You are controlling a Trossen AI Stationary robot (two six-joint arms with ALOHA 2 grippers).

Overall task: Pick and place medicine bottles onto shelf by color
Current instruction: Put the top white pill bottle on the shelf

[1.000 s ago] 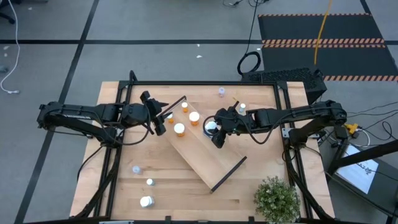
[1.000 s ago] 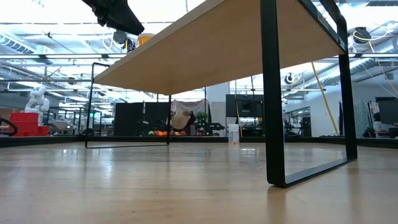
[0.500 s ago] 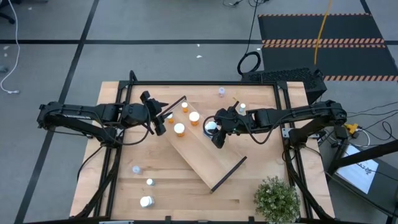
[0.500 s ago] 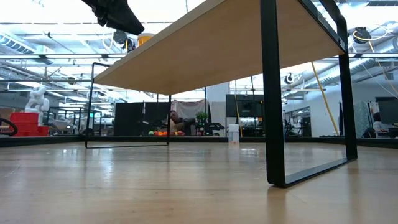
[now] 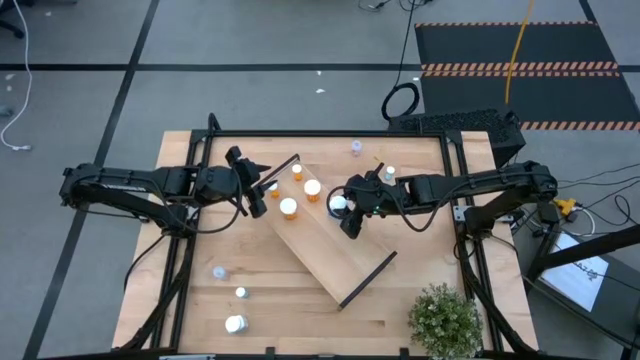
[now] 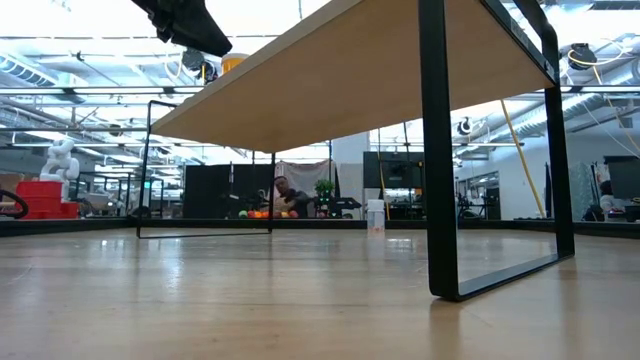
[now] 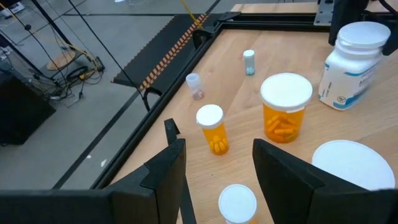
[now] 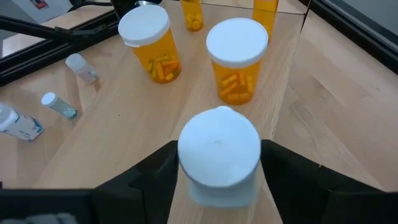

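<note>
Right wrist view: the right claw (image 8: pixel 217 180) has loosened around a white-capped bottle (image 8: pixel 219 155) that stands between its two fingers, on the shelf (image 5: pixel 330 245). Two orange bottles (image 8: pixel 236 59) stand on the shelf just past it. The left claw (image 7: pixel 214 171) is open and holds nothing, at the shelf's end near a small orange bottle (image 7: pixel 211 127).

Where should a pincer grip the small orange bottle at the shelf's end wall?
Grip the small orange bottle across its cylindrical body, just under the white cap, coming from above: it stands upright on the shelf, with clear space around it.
</note>
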